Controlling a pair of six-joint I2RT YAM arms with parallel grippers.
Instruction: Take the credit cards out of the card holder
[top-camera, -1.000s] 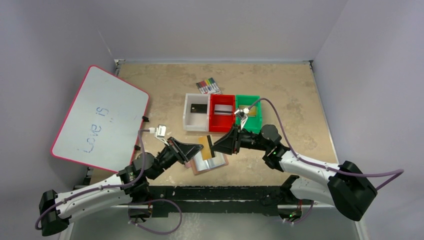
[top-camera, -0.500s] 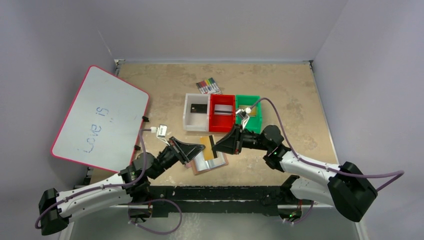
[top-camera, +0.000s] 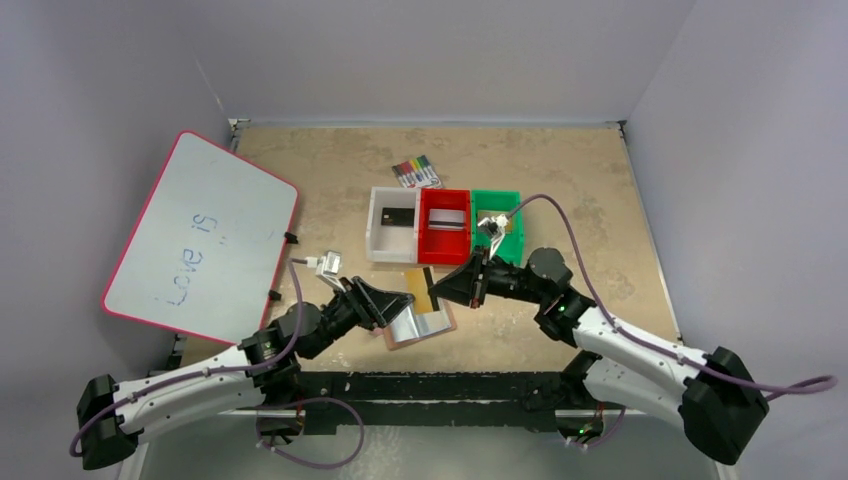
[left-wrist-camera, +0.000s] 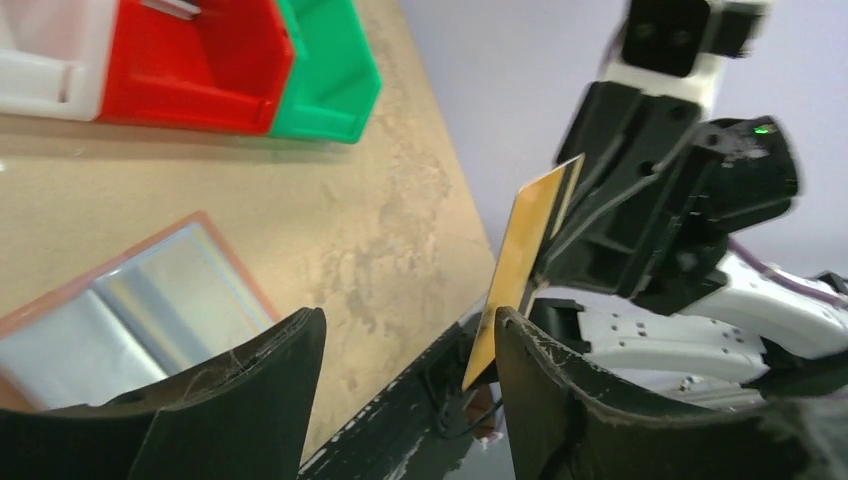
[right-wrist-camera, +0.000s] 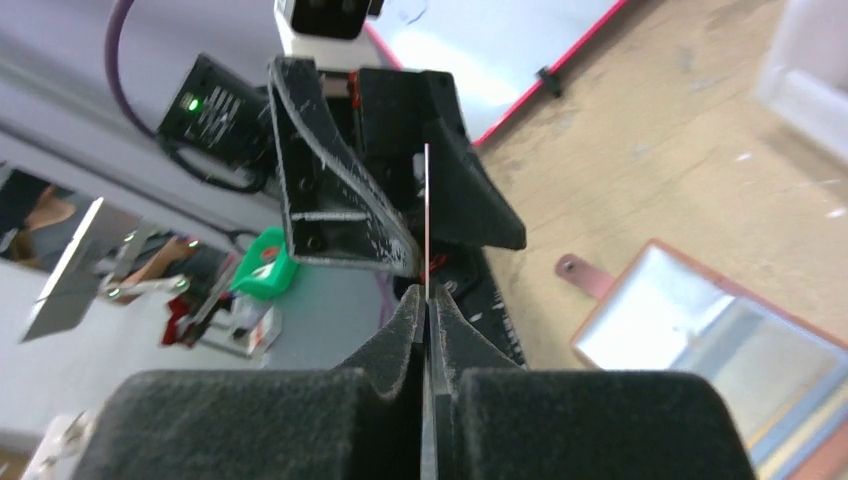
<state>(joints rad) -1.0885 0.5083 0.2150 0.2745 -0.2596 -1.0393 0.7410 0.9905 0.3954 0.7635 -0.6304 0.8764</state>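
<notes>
The gold credit card (top-camera: 421, 290) hangs on edge above the table, and my right gripper (top-camera: 441, 288) is shut on its right end. Edge-on in the right wrist view, the card (right-wrist-camera: 427, 215) is a thin line pinched by that gripper (right-wrist-camera: 428, 300). My left gripper (top-camera: 402, 298) stands open; the card's (left-wrist-camera: 525, 260) lower end lies between its fingers (left-wrist-camera: 560, 390), close to the right one. The tan card holder (top-camera: 425, 326) lies open on the table below both grippers, its clear pockets (left-wrist-camera: 150, 315) facing up. A black card (top-camera: 397, 215) lies in the white bin and a silver one (top-camera: 447, 217) in the red bin.
The white bin (top-camera: 376, 228), red bin (top-camera: 444, 243) and green bin (top-camera: 510, 245) stand in a row just behind the grippers. A pack of markers (top-camera: 416, 172) lies behind them. The red-rimmed whiteboard (top-camera: 200, 235) covers the left side of the table.
My left gripper has opened and let go of the gold card. My right gripper has closed on the card and now holds it alone.
</notes>
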